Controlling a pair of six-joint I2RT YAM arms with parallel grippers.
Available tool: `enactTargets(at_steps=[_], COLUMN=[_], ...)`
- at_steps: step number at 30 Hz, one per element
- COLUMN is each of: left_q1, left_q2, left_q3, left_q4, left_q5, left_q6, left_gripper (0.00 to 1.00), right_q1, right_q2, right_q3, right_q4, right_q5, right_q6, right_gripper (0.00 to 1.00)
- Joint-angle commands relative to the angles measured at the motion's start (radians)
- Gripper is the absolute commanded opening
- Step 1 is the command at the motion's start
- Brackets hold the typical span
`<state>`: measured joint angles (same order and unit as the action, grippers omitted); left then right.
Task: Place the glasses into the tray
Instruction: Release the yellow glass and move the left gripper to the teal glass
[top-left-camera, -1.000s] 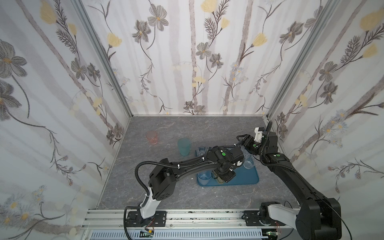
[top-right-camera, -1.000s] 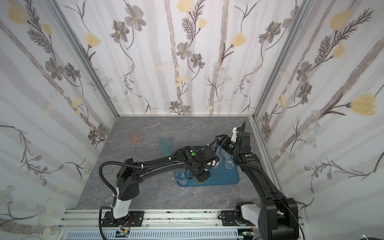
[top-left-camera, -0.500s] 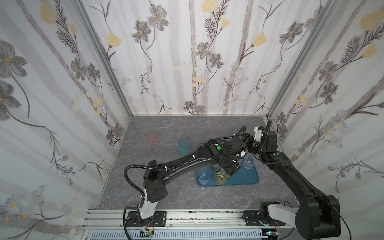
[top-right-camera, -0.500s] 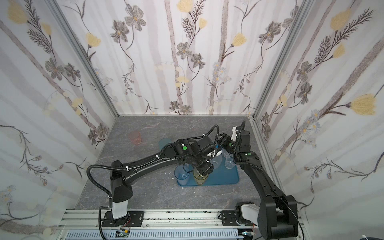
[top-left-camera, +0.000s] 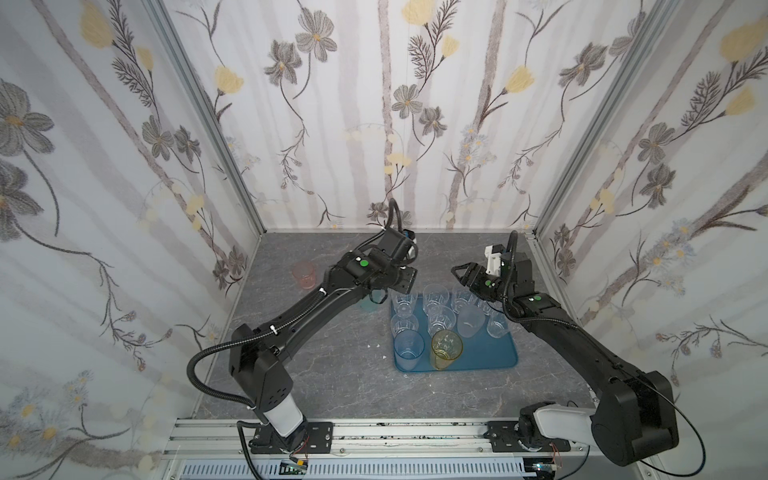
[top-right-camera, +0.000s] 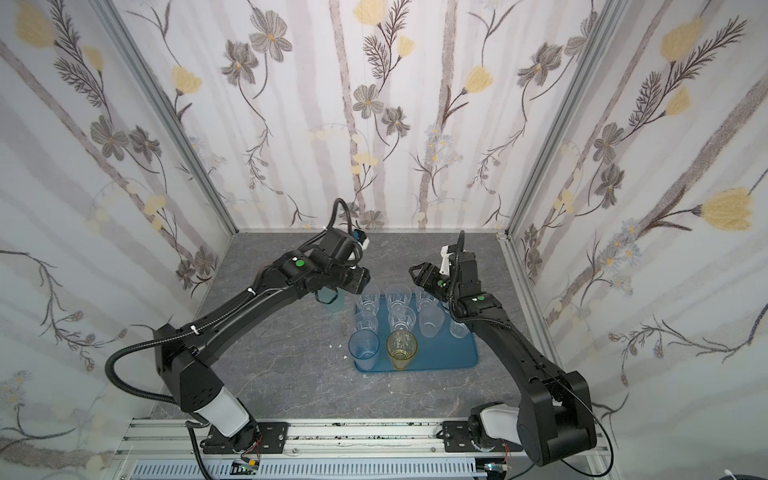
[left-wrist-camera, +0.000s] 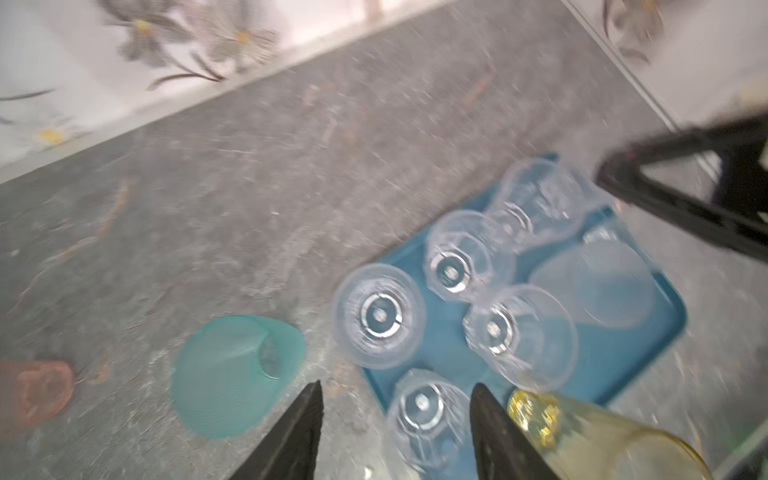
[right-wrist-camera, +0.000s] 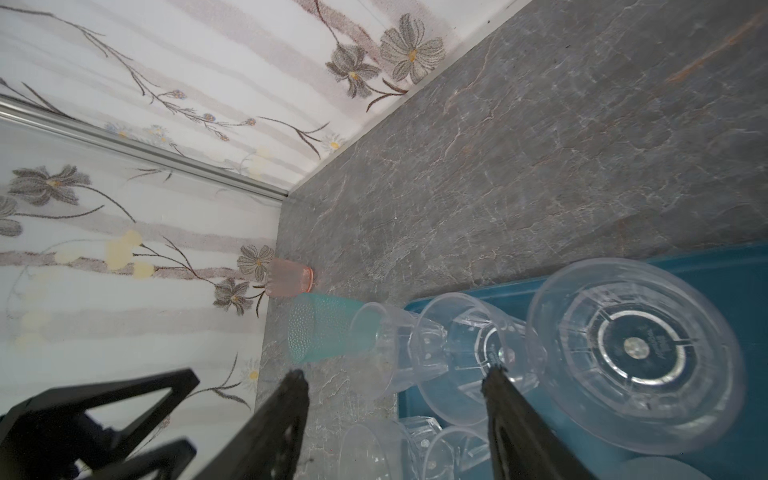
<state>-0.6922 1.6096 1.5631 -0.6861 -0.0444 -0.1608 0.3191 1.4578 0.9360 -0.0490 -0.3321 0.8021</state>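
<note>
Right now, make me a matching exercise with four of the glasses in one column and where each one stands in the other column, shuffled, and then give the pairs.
Things:
1. amber glass
2. pink glass
3. teal glass
4. frosted glass

Places:
A. on the table, well apart from the tray
B. in the tray, at its front edge
C. on the table, just off the tray's left side
D. in the tray, nearer its middle

Pairs: 1-B, 2-A, 3-C, 4-D
</note>
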Motion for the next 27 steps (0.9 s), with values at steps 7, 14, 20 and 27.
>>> enactTargets(at_steps=[7, 14, 20, 27], left_q1=[0.323, 0.369, 0.368, 0.355], left_q2=[-0.136, -0.092, -0.033, 0.001], left_q3=[-0.320, -0.374, -0.374, -0.388], left_q4=[0.259, 0.308, 0.327, 0.333], left_q5=[0.101, 0.169, 0.178, 0.138], left_q6=[-0.155, -0.160, -0.169, -0.160], left_gripper=[0.54, 0.51, 0.47, 0.41], right_q1=[0.198, 0.294, 0.324, 0.332], right_q2=[0.114, 0.200, 0.210, 0.214], right_q3=[0.183, 0.248, 0.251, 0.243], right_q4=[-0.097, -0.142, -0.150, -0.152], right_q5=[0.156, 0.189, 0.199, 0.206], right_q6=[-0.089, -0.116, -0.118, -0.115], right_gripper=[0.67, 0.66, 0.66, 0.66])
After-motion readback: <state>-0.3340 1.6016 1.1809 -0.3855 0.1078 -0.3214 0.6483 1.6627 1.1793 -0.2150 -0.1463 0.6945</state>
